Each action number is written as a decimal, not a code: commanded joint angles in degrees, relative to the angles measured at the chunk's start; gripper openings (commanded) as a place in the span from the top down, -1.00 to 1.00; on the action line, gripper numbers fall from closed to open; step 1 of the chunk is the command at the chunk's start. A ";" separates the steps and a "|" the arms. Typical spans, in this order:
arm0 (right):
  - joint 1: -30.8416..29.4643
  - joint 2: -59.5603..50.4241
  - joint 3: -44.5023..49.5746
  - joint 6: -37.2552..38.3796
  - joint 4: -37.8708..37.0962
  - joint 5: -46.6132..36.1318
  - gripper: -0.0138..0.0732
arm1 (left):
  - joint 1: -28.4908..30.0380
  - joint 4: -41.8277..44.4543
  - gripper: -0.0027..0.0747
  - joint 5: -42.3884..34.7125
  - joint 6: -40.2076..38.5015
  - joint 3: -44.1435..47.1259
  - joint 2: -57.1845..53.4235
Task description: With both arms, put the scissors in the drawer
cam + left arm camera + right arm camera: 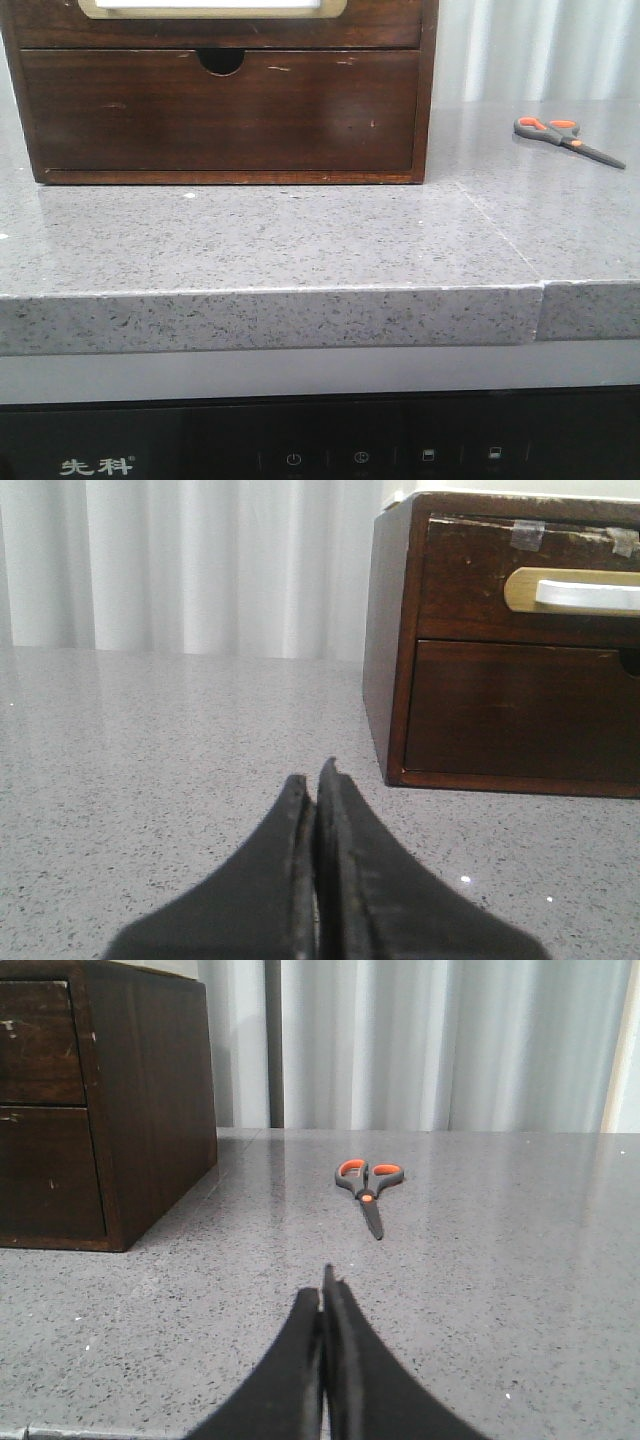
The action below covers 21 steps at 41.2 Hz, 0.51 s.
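Note:
The scissors point(566, 139), grey handles with orange inside, lie flat on the grey counter at the right, blades pointing right and toward me. They also show in the right wrist view point(367, 1185), well ahead of my right gripper point(322, 1295), which is shut and empty. The drawer point(530, 582) with the long tan-rimmed slot handle is the upper one of the brown cabinet; only its lower edge shows in the front view point(212, 10), and it is closed. My left gripper point(315, 780) is shut and empty, low over the counter, left of the cabinet. Neither gripper shows in the front view.
The lower drawer point(220, 110) with a half-round notch is closed. The cabinet point(150, 1100) stands at the back left of the speckled counter point(300, 240). A seam point(500, 240) runs across the counter. White curtains point(430, 1040) hang behind.

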 commanded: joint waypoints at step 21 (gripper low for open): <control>-0.07 2.87 -23.09 -0.05 -3.05 15.63 0.84 | -0.32 -2.77 0.98 10.66 -0.16 -23.43 4.31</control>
